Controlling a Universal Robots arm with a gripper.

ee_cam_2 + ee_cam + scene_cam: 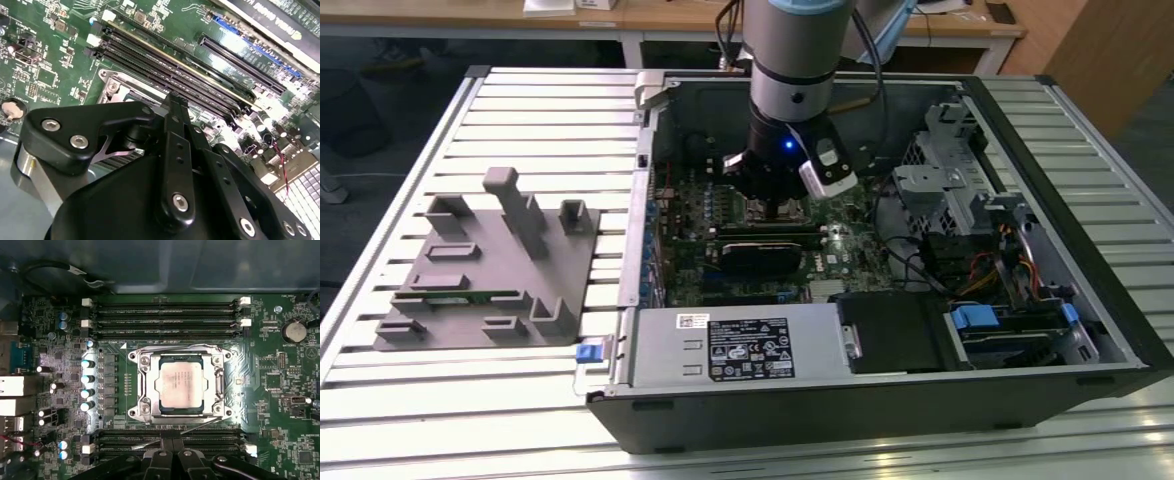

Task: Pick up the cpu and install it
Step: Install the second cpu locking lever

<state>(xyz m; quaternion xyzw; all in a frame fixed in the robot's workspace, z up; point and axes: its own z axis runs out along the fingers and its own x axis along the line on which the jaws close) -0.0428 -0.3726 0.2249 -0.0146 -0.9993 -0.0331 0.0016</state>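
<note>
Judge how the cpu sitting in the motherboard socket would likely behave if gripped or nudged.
The cpu looks flat and rigid, so it probably won't flex or roll. Its smooth silvery top may be slippery. Seated inside the metal socket frame, it likely resists sideways pushes.

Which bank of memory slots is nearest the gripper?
The bank right at the gripper, on its side of the cpu; the other bank lies beyond the cpu.

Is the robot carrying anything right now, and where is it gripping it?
Nothing is held. The cpu already sits in its socket frame on the motherboard, and the tool hangs beside it with fingers together.
</note>
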